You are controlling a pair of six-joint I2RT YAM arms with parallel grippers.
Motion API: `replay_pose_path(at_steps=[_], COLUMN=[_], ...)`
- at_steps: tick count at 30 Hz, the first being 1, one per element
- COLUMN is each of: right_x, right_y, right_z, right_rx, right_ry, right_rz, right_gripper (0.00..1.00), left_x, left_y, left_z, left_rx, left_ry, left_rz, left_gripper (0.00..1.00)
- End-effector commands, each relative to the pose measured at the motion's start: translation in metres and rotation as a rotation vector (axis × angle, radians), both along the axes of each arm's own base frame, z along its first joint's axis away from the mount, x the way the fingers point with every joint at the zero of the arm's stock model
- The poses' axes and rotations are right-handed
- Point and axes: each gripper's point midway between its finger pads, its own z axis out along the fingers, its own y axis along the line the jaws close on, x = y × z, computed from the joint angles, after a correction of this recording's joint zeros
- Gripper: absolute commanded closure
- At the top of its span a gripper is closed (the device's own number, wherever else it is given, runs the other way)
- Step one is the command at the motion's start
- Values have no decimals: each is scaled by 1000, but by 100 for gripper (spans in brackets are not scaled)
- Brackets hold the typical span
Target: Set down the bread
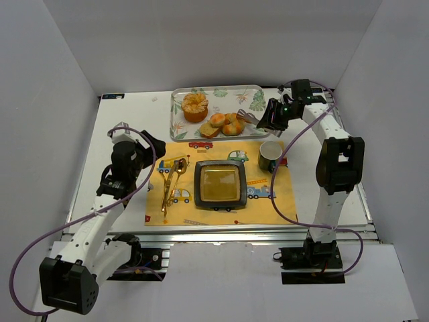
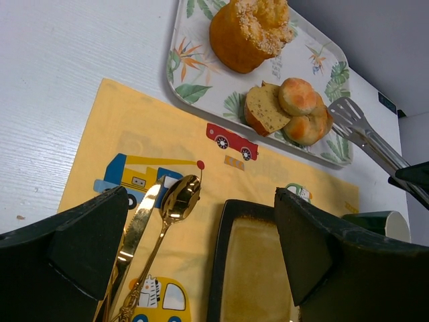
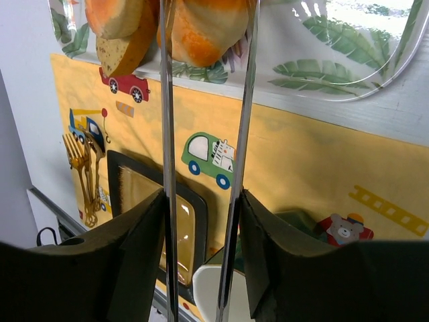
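Several bread rolls (image 1: 229, 123) lie clustered on the leaf-print tray (image 1: 253, 98), next to a pale slice (image 2: 263, 107). My right gripper (image 1: 271, 118) is shut on metal tongs (image 1: 249, 118) that reach toward the cluster. In the right wrist view my right gripper (image 3: 201, 228) presses both arms of the tongs (image 3: 166, 134), and these flank one roll (image 3: 204, 27). Whether they squeeze it I cannot tell. In the left wrist view the rolls (image 2: 299, 98) sit by the tongs (image 2: 362, 131). My left gripper (image 2: 201, 248) hangs open over the placemat, holding nothing.
A tall orange muffin-like cake (image 1: 195, 106) stands at the tray's left end. On the yellow placemat (image 1: 268, 201) sit a dark square plate (image 1: 198, 184), gold cutlery (image 1: 171, 184) to its left and a green mug (image 1: 271, 155) under my right arm.
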Motion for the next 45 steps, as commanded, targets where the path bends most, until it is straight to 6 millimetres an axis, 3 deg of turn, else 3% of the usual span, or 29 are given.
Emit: replay_pose_path(at_steps=[1, 8, 17, 25, 31, 34, 36, 40, 45], right_x=[-3, -4, -13, -21, -22, -20, -16, -1, 19], right_y=[5, 12, 12, 14, 18, 20, 20, 12, -4], right_z=[19, 21, 10, 8, 3, 10, 19, 43, 88], right_rx=[22, 27, 4, 2, 22, 45, 73, 125, 182], right_ry=[-31, -29, 9, 23, 39, 27, 13, -46, -180], right_rz=[-3, 6, 10, 22, 26, 30, 19, -22, -55], right_gripper=[49, 51, 67, 61, 79, 88, 100, 100, 100], left_x=[-2, -2, -3, -6, -7, -7, -7, -7, -6], left_y=[4, 6, 7, 7, 8, 8, 9, 8, 9], left_z=[11, 14, 16, 15, 17, 20, 21, 26, 29], left_rx=[-6, -7, -7, -14, -14, -13, -15, -13, -6], left_ry=[-34, -40, -47, -51, -56, -62, -66, -73, -77], left_rz=[20, 26, 31, 34, 37, 38, 41, 39, 35], left_gripper=[2, 2, 2, 2, 2, 2, 2, 2, 2])
